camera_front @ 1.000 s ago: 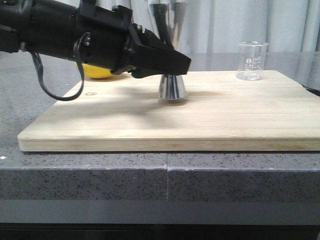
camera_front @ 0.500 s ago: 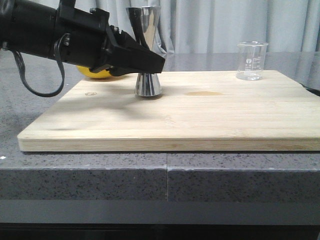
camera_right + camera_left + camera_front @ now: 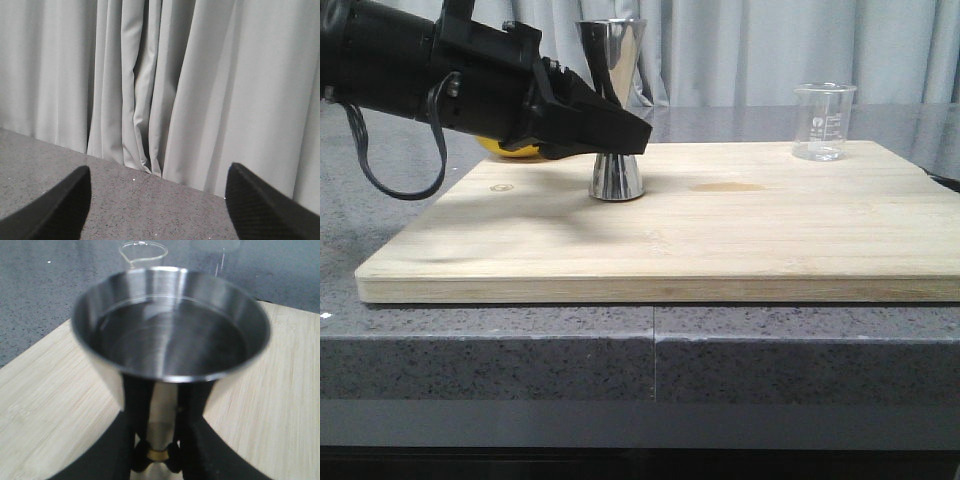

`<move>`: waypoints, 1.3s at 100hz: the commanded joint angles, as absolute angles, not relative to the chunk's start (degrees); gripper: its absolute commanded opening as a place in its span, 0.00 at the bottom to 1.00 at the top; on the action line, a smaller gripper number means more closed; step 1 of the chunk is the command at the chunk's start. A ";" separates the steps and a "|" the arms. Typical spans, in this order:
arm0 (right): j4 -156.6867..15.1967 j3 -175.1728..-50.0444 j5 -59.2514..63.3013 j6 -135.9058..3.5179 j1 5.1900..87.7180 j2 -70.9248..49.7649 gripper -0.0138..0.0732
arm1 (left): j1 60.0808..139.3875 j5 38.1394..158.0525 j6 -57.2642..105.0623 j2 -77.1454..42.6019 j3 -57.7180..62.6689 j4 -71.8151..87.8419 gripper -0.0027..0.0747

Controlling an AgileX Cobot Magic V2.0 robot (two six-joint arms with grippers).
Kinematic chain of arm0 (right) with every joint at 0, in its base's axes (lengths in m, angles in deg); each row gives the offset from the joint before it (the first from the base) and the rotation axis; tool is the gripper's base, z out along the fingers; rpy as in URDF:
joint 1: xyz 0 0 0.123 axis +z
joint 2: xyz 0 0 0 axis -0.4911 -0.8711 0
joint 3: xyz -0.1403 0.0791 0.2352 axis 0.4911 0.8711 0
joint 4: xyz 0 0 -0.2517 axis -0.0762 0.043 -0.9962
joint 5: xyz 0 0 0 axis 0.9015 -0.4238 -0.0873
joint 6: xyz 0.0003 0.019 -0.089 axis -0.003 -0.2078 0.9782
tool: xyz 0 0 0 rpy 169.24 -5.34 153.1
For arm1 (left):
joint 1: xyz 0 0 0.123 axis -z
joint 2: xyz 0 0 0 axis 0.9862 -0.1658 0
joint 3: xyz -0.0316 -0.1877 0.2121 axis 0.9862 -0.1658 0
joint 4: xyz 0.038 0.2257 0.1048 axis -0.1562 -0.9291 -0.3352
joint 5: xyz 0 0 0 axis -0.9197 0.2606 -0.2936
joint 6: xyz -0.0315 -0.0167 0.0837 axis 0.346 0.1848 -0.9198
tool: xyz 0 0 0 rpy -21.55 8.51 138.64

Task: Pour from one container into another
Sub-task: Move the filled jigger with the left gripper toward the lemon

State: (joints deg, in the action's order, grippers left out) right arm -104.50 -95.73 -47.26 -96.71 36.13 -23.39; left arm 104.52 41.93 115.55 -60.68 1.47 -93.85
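The steel jigger [image 3: 616,175] stands upright on the wooden board [image 3: 720,240], left of its middle. My left gripper [image 3: 620,128] reaches in from the left and is shut on the jigger's narrow waist. In the left wrist view the jigger's wide upper cup [image 3: 170,325] fills the frame, and the black fingers [image 3: 137,415] press either side of the gold band [image 3: 160,454]. The glass beaker [image 3: 823,122] stands alone at the board's far right corner; its rim [image 3: 142,249] peeks over the jigger. My right gripper [image 3: 157,200] is open, facing the curtain.
A yellow lemon [image 3: 508,149] lies behind the left arm at the board's far left. A faint stain [image 3: 728,187] marks the board right of the jigger. The board rests on a grey speckled counter [image 3: 520,350], with grey curtains behind.
The left gripper carried the jigger leftward and a little farther back on the board over the first half second. Since then it has hardly moved. The beaker stayed put.
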 commanded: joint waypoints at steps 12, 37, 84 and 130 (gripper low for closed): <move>-104.07 -97.27 -51.13 -96.91 35.97 -21.62 0.74 | 104.30 39.74 116.01 -57.51 3.25 -92.25 0.01; -104.07 -97.27 -51.13 -96.91 35.97 -21.62 0.74 | 104.30 40.14 116.01 -57.51 3.25 -92.25 0.01; -104.07 -97.27 -51.33 -96.91 35.97 -21.62 0.74 | 104.30 40.77 116.01 -57.99 3.25 -92.25 0.01; -104.07 -97.27 -51.33 -96.91 35.97 -21.62 0.74 | 104.30 40.77 116.01 -57.99 3.25 -92.25 0.01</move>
State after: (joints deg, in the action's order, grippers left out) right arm -104.50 -95.73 -47.26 -96.90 36.13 -23.39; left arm 104.52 42.97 115.55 -60.59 1.47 -93.96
